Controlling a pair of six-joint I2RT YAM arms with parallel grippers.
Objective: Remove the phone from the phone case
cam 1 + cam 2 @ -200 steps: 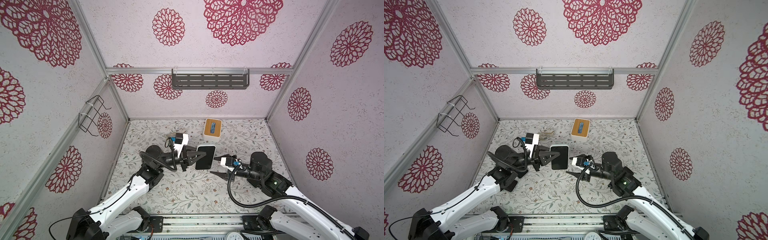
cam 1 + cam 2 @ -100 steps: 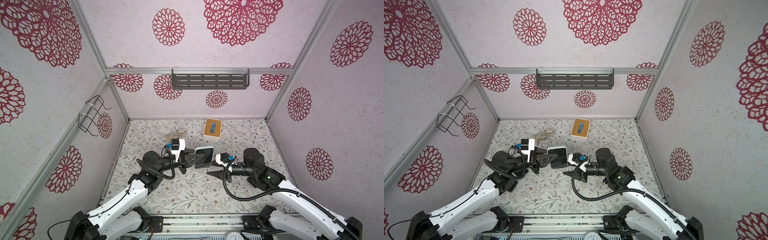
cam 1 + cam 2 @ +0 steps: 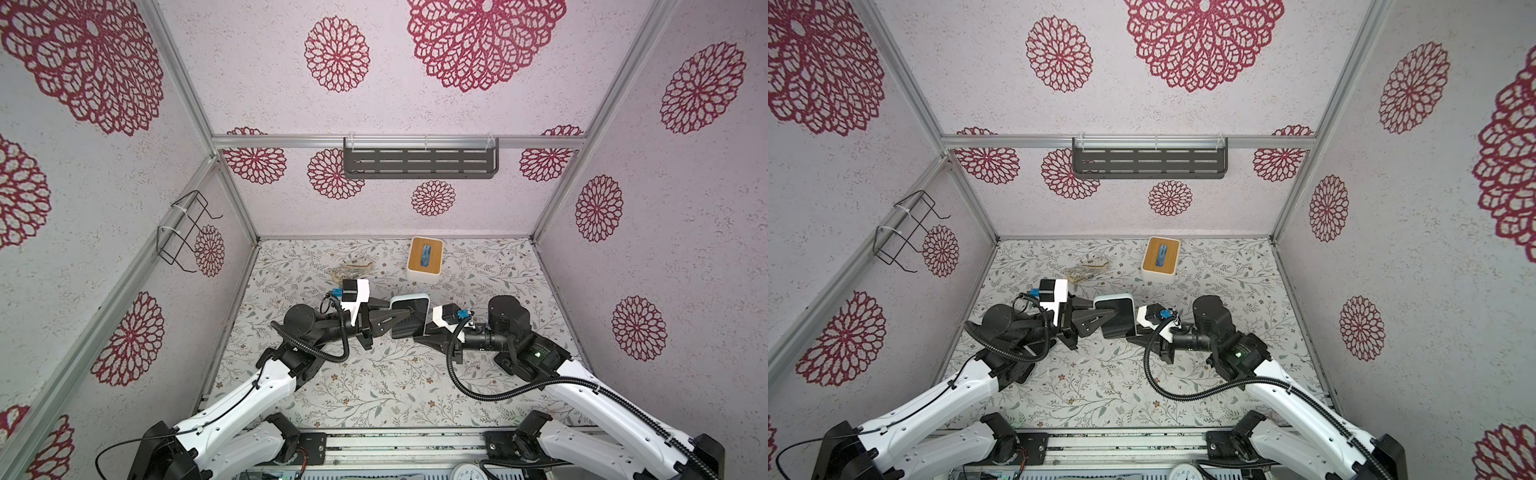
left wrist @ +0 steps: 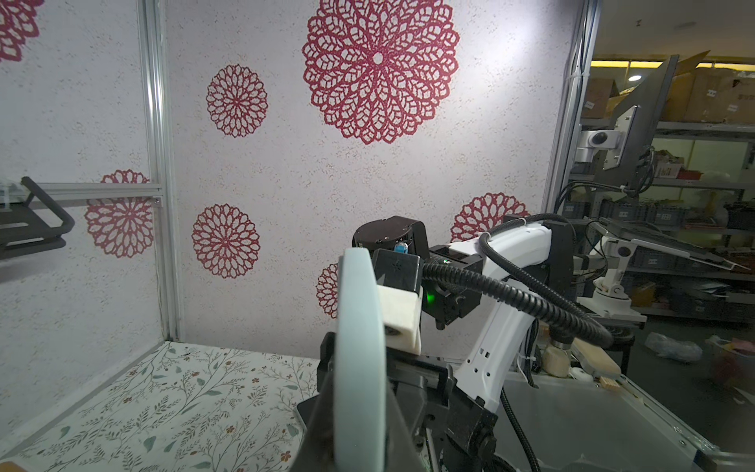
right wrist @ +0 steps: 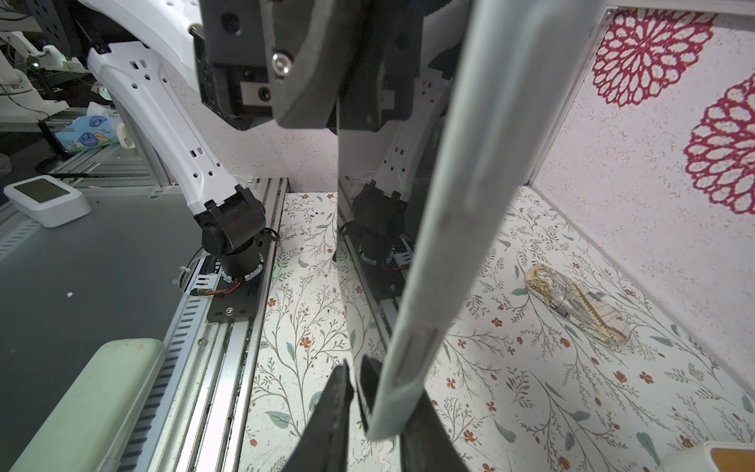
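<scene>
Phone (image 3: 417, 322) in its pale blue phone case (image 3: 411, 296) is held aloft over the middle of the floral table (image 3: 374, 386). The left gripper (image 3: 409, 312) is pressed tight across screen and back to steady it, while the right gripper (image 5: 382, 400) straddles the case's rim, seemingly to peel it away, though whether that pinch has bitten cannot be told. Rosette-patterned walls (image 3: 478, 41) enclose the cell, with a wood-topped box (image 3: 424, 258) and a clear packet (image 3: 353, 268) lying well behind.

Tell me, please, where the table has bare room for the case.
Free: the near strip of table along the rail, and right of the tissue box. Crowded: the middle, where left pincer and right pincer meet the cased phone.
</scene>
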